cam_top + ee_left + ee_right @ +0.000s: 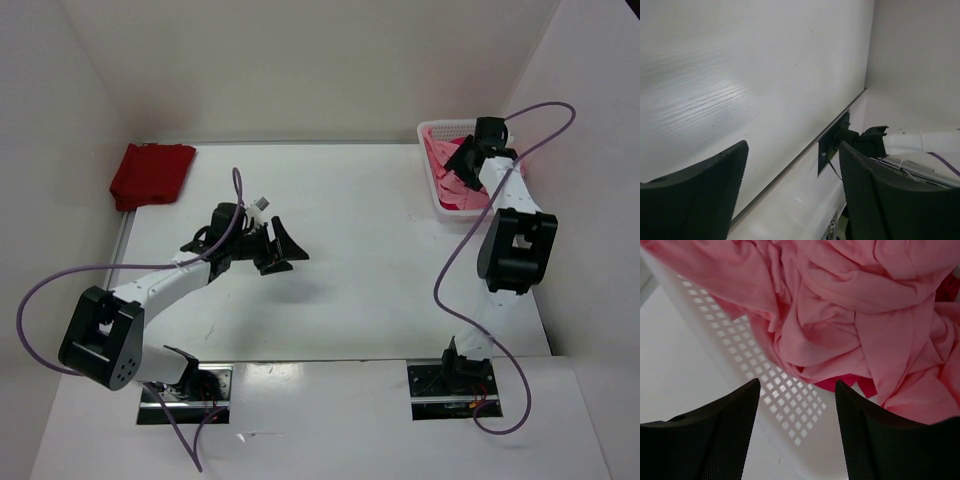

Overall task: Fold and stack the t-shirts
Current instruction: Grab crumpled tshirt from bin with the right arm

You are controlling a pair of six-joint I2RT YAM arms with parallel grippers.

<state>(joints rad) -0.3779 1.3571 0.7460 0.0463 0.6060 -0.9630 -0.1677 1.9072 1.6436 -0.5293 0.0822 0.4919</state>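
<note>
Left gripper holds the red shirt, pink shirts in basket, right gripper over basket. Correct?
No. The left gripper is open and empty; the red shirt lies apart at the far-left corner of the table, as the top view shows. Pink shirts are in the basket, right gripper over it.

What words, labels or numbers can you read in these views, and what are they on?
No text can be read: none on the dark red shirt, the light pink shirt or the white mesh basket.
The small white piece on the left arm: too small to tell if it bears print.
</note>
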